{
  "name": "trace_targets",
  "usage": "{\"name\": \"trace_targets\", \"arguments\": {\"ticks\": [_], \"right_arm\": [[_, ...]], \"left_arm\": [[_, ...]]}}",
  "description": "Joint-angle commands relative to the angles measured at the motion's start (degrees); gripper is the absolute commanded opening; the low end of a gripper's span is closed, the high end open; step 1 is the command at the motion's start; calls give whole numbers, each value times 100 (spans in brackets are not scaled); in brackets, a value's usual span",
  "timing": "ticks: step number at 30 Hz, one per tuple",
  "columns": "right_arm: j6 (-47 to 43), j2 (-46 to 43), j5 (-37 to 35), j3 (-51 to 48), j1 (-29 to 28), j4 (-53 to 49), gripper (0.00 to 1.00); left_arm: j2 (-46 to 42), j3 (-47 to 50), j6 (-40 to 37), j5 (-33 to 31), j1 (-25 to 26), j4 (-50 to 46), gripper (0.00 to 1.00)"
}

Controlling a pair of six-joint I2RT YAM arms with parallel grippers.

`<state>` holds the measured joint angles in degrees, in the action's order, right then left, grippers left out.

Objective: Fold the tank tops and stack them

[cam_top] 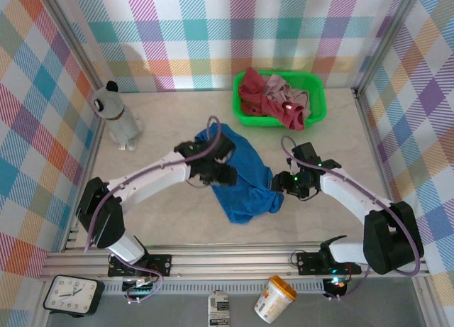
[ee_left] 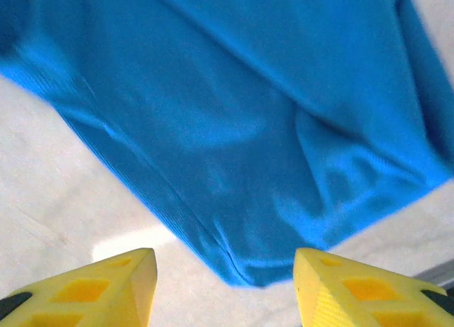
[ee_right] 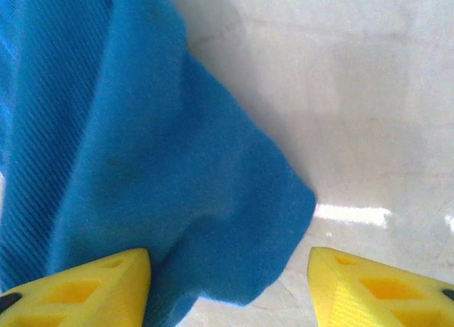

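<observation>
I see a green basket [cam_top: 269,120] upper right, a grey plush dog [cam_top: 117,115] upper left, and a clock [cam_top: 69,296] at the lower left.

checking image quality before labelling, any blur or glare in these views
Left wrist: the blue tank top is smeared and soft, with a bright patch on the table. Right wrist: its weave is visible at left, and there is a glare streak on the table. Top external: evenly lit and crisp.

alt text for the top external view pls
A royal blue tank top lies crumpled mid-table between the left hand and the right hand. Behind it, a green basket holds a dark red tank top and a pale pink tank top. A grey plush animal stands far left.
</observation>
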<state>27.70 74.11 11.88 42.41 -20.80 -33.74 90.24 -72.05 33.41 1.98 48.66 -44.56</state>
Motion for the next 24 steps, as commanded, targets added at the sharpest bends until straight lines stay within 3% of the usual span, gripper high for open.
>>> {"name": "trace_targets", "arguments": {"ticks": [1,7,14,21,24], "right_arm": [[171,-153,423,-181,5,312,62],[167,34,915,-175,17,893,62],[104,496,1076,-197,100,1275,62],[25,482,1080,-378,137,1352,62],[20,473,1080,-461,146,1326,60]], "left_arm": [[-61,552,1374,-264,537,749,54],[413,954,2063,-383,1139,1515,54],[881,764,2021,-268,1277,1019,55],[1110,862,1936,-271,1506,1209,55],[1260,809,1936,-278,1542,1103,49]]}}
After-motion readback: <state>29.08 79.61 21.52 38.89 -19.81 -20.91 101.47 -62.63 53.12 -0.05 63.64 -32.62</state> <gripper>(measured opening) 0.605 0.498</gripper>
